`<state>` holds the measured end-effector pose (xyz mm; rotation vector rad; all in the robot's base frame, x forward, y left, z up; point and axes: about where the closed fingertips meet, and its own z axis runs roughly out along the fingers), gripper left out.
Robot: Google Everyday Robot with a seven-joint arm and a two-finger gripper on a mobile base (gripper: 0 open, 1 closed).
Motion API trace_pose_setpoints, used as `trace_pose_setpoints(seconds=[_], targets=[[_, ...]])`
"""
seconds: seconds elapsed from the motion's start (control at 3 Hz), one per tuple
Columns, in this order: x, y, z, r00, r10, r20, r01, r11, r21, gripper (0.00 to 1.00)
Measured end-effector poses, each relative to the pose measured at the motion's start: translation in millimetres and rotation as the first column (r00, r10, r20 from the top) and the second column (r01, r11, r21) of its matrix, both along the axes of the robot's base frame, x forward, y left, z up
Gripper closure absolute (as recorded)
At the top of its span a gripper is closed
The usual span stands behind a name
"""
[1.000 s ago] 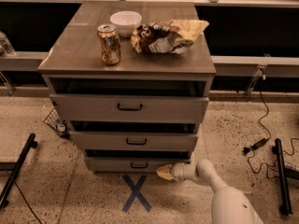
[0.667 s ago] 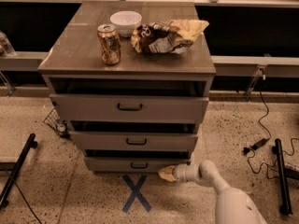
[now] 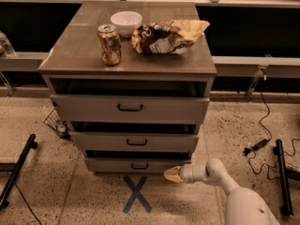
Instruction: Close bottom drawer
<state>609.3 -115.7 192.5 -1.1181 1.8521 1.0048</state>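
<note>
The bottom drawer [image 3: 117, 165] is the lowest of three grey drawers in the cabinet. Its flat front carries a small dark bar handle [image 3: 139, 166] and stands a little out from the cabinet, with a dark gap above it. My gripper [image 3: 171, 174] is at floor level just in front of the drawer front's right end, at the end of the white arm [image 3: 211, 172] that comes in from the lower right. Its pale tip points left, close to or touching the drawer front.
The middle drawer [image 3: 136, 142] and top drawer [image 3: 130, 108] also stand out a little. On the cabinet top are a soda can [image 3: 109, 44], a white bowl [image 3: 126, 22] and a chip bag [image 3: 166, 36]. A blue tape X [image 3: 136, 194] marks the floor. Black stand legs [image 3: 16, 170] and cables [image 3: 262, 139] lie at the sides.
The gripper has stayed at the right end of the bottom drawer front and edged slightly to the right. The drawer front looks about the same.
</note>
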Motion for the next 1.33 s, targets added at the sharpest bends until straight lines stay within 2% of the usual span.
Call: trace_pose_setpoints(seconds=[0.67,1.0,1.33], targets=[[-1.5,6.4,-2.8,1.0000,0.005,-0.004,-0.005,1.000,0.005,0.53],[-10.9,2.2,-2.8,0.9998,0.018,-0.003,-0.018,1.000,0.019,0.30],[-26.0,-11.3,5.2,0.9990,0.045,0.001,-0.045,0.999,0.017,0.05]])
